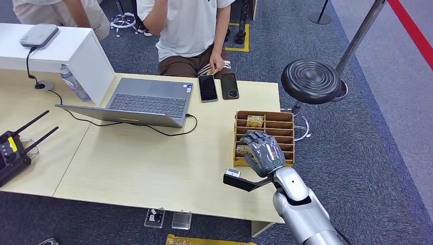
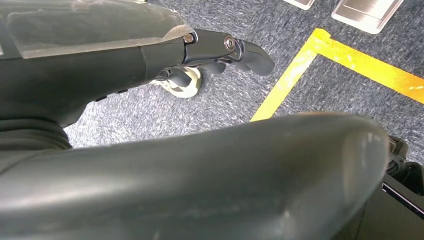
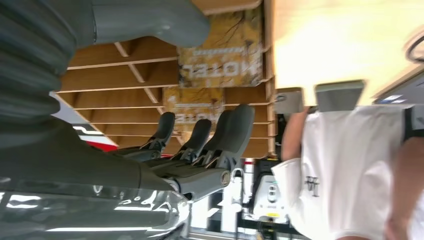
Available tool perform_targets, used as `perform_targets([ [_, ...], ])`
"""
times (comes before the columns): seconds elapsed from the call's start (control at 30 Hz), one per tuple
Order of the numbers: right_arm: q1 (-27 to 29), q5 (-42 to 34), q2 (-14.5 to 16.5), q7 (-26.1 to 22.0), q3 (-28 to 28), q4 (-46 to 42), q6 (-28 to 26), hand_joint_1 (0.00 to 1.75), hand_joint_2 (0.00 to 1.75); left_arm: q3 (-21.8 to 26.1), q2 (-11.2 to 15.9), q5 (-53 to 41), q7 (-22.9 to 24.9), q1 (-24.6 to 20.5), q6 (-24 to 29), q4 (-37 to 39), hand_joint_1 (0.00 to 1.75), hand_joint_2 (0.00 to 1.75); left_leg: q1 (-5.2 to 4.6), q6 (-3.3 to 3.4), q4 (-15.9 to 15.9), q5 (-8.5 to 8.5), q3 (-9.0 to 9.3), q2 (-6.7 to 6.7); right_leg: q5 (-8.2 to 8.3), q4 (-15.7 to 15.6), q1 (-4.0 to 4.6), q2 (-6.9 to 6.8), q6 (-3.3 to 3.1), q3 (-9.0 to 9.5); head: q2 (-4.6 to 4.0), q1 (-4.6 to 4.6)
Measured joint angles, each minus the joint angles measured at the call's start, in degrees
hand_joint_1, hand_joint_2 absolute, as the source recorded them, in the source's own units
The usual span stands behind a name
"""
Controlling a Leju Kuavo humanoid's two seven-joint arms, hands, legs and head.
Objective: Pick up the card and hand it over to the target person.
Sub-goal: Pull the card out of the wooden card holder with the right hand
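A wooden slotted card box point(image 1: 279, 125) stands at the right end of the table. One yellow-brown card point(image 1: 255, 121) lies in a far slot. A second card point(image 1: 242, 150) lies in a nearer slot, partly hidden by my right hand point(image 1: 263, 152). That hand hovers over the near half of the box and holds nothing. In the right wrist view its fingers point(image 3: 200, 142) stretch out above the two "HOTEL" cards point(image 3: 227, 55) and the box dividers point(image 3: 115, 80). A seated person in a white shirt point(image 1: 191, 28) faces me across the table. My left hand point(image 2: 225, 50) hangs over the carpet, holding nothing.
An open laptop point(image 1: 148, 102) with its cable lies left of the box, and two dark phones point(image 1: 208, 88) lie in front of the person. A black stool point(image 1: 311, 81) stands right of the table. A white shelf block point(image 1: 61, 51), a bottle point(image 1: 74, 84) and a black remote point(image 1: 10, 150) are at the left.
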Motion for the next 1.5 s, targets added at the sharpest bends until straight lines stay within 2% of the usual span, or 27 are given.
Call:
perform_targets([
  [0.3, -0.99, 1.05, 0.07, 1.4, 0.48, 1.76, -0.42, 0.81, 1.75, 0.02, -0.03, 0.1, -0.02, 0.0, 0.18, -0.01, 0.0, 0.0, 0.01, 0.0, -0.03, 0.04, -0.01, 0.02, 0.05, -0.04, 0.01, 0.01, -0.01, -0.01, 0.0, 0.0],
  [0.67, -2.2, 2.52, 0.09, 3.45, -0.12, 4.2, -1.81, 0.61, 1.75, 0.0, -0.26, 0.02, 0.03, 0.11, 0.14, -0.04, 0.0, 0.0, 0.01, 0.0, -0.03, 0.03, -0.01, 0.02, 0.04, -0.04, 0.01, 0.01, 0.0, -0.01, 0.0, 0.0],
  [0.83, -2.21, 2.71, -0.11, 3.63, -0.44, 4.4, -2.03, 0.59, 1.75, 0.0, -0.3, -0.05, 0.01, 0.11, 0.16, -0.05, 0.0, 0.0, 0.01, -0.01, -0.02, 0.02, -0.01, 0.01, 0.02, -0.02, 0.01, 0.0, 0.0, -0.01, 0.0, 0.0],
  [1.27, -1.98, 3.42, -0.33, 4.21, -0.22, 4.7, -1.69, 0.85, 1.75, 0.0, -0.36, -0.26, 0.21, -0.02, 0.02, -0.06, 0.0, 0.0, 0.01, -0.01, 0.0, 0.01, 0.0, -0.01, 0.01, -0.02, 0.01, -0.01, -0.01, 0.0, 0.0, 0.0],
  [1.5, -1.94, 4.09, -0.44, 4.93, -0.21, 4.94, -1.34, 0.81, 1.75, 0.0, -0.37, -0.31, 0.18, -0.04, 0.01, -0.09, 0.0, 0.0, 0.0, -0.01, 0.01, 0.01, 0.01, -0.02, 0.0, 0.0, 0.0, -0.02, 0.0, 0.01, 0.0, 0.0],
])
